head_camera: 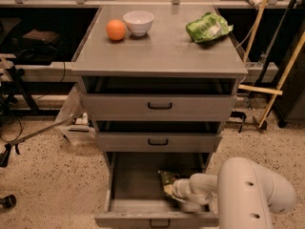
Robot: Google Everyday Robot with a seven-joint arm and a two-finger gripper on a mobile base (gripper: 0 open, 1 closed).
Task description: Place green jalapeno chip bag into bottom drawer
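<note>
3 drawers (159, 106); bottom drawer (135, 181) open w/ 1 green jalapeno chip bag (167, 179) by gripper (177, 191), grip can't tell.
</note>
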